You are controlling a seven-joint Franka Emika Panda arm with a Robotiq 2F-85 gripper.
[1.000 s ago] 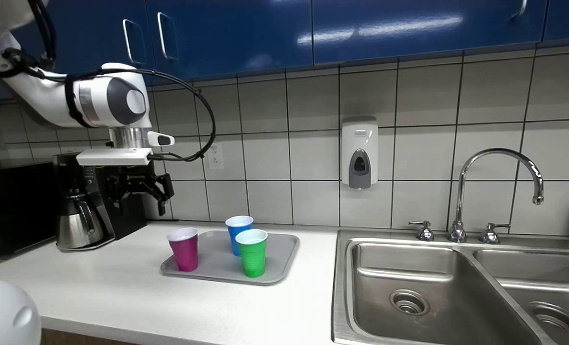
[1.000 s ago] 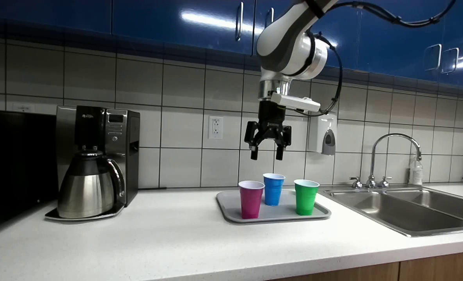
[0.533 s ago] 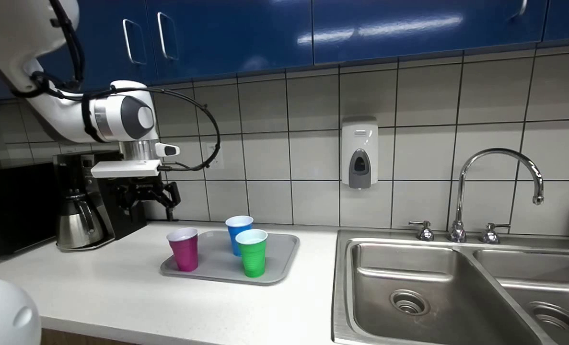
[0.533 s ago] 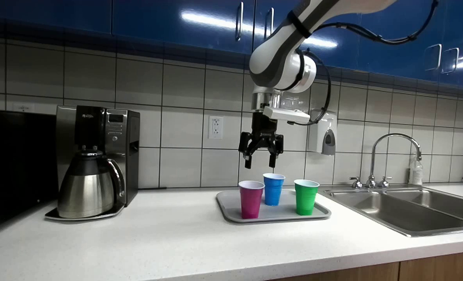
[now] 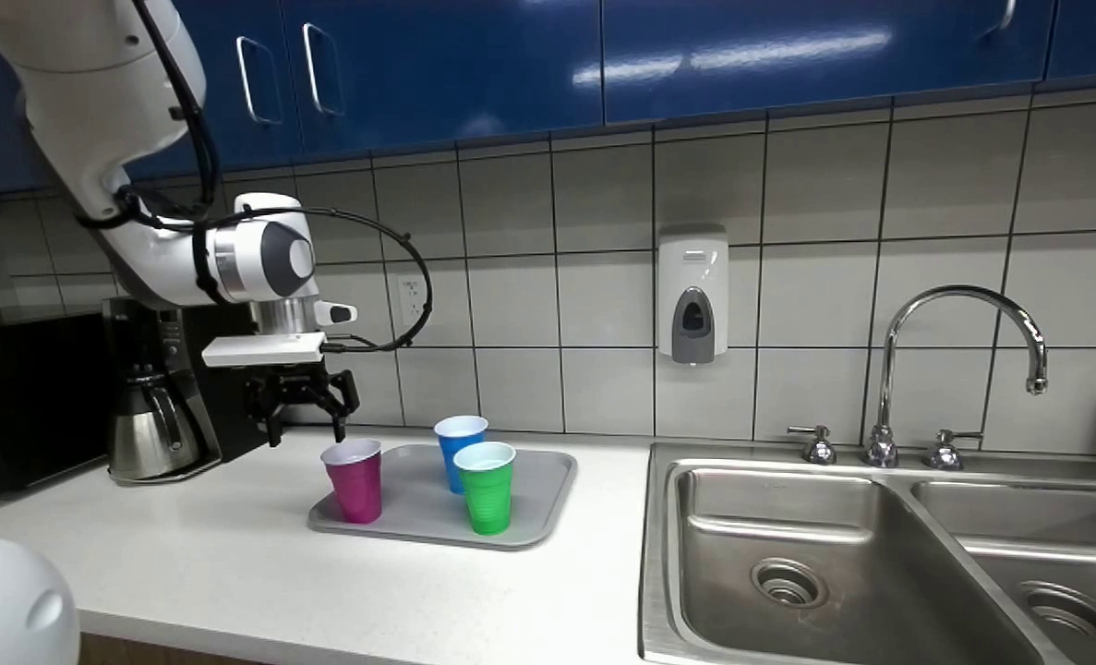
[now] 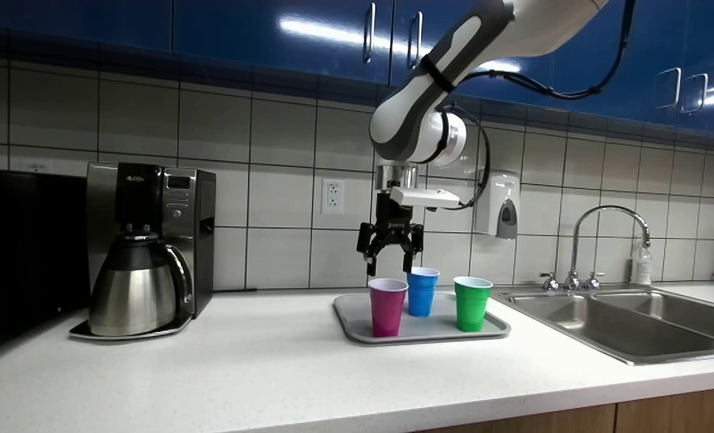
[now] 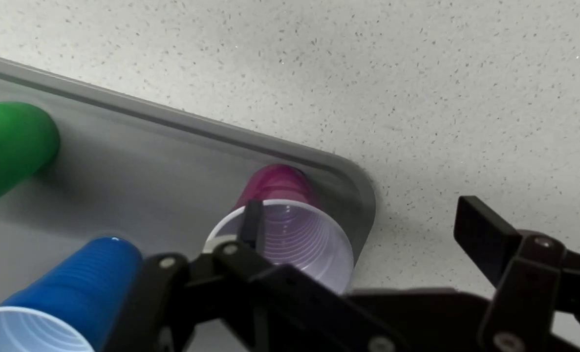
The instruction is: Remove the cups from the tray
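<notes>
Three on the grey tray [image 6: 430, 328], all upright: magenta cup [image 6: 387, 310] at a front corner, green cup [image 6: 472, 305] toward the opposite end, blue cup [image 6: 421, 296] between the two lengthwise, set farther back. The hand [image 6: 389, 267] hangs above the tray's magenta-cup end, jaws spread wide; in the wrist view one jaw crosses that cup's mouth. Sink [image 6: 633, 331] near the tray's green-cup end; coffee maker [image 6: 179, 231] well apart, past the magenta-cup end.

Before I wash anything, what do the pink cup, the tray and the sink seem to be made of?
Pink cup: probably thin glossy plastic; its pale interior is ribbed and shiny. Tray: likely moulded plastic, though the look leaves that open; matte grey with rounded corners. Sink: apparently satin stainless steel, showing soft metallic reflections.
</notes>
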